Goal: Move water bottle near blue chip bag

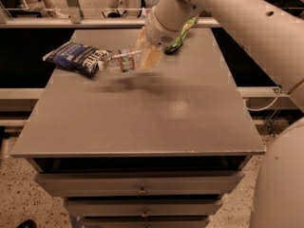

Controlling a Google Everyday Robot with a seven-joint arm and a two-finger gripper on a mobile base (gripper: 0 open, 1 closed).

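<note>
The water bottle [119,61] is clear with a white cap and a red-and-green label. It is held sideways above the table, cap pointing left. My gripper [146,56] is shut on its base end, at the back middle of the table. The blue chip bag [76,57] lies flat at the back left of the table. The bottle's cap is just in front of the bag's right end, and its shadow falls on the table below.
A green chip bag [179,38] lies at the back of the grey table [156,113], mostly hidden behind my arm. Drawers sit under the tabletop. A rail and a dark gap run behind the table.
</note>
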